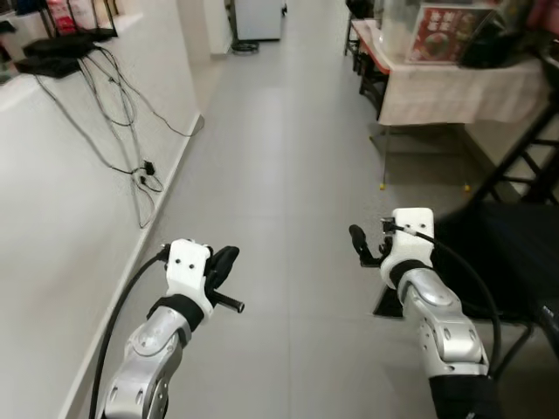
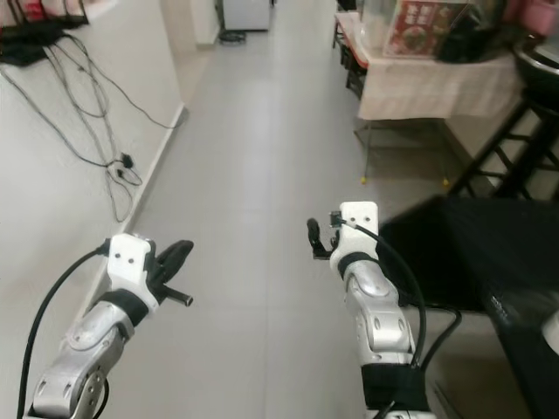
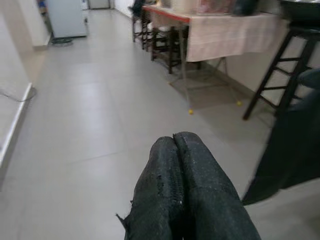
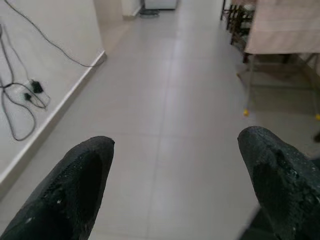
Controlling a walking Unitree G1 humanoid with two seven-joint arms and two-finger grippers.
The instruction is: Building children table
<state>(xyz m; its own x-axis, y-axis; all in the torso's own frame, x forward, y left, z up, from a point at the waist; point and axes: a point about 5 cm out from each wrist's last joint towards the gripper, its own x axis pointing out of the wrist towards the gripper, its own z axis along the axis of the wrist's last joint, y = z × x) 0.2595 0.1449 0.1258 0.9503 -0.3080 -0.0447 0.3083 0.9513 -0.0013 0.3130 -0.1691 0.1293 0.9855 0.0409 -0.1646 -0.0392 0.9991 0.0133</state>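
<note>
Corridor: grey tiled floor [image 1: 279,157] runs ahead between a white wall on the robot's left and furniture on its right.
Left eye view, left end effector [image 1: 223,266]: held out low over the floor, close to the wall, nothing in it.
Left eye view, right end effector [image 1: 360,244]: raised over the floor beside a black seat [image 1: 507,253], nothing in it.
Left eye view, table [image 1: 454,87]: far ahead on the right, covered with a pale cloth, a red printed box [image 1: 445,33] standing on it.
Left eye view, cables [image 1: 131,140]: black, hanging down the white wall to a plug near the skirting.
Right eye view, black stool [image 2: 515,148]: stands between the clothed table and the black seat.
Left wrist view, fingers [image 3: 165,195]: the two black pads pressed together, pinching nothing, pointing down the corridor toward the table.
Right wrist view, fingers [image 4: 75,185]: spread wide apart, bare floor between them.
Task's thing: no parts of a children table can be made out; the only table seen is the clothed one, well apart from both end effectors.
</note>
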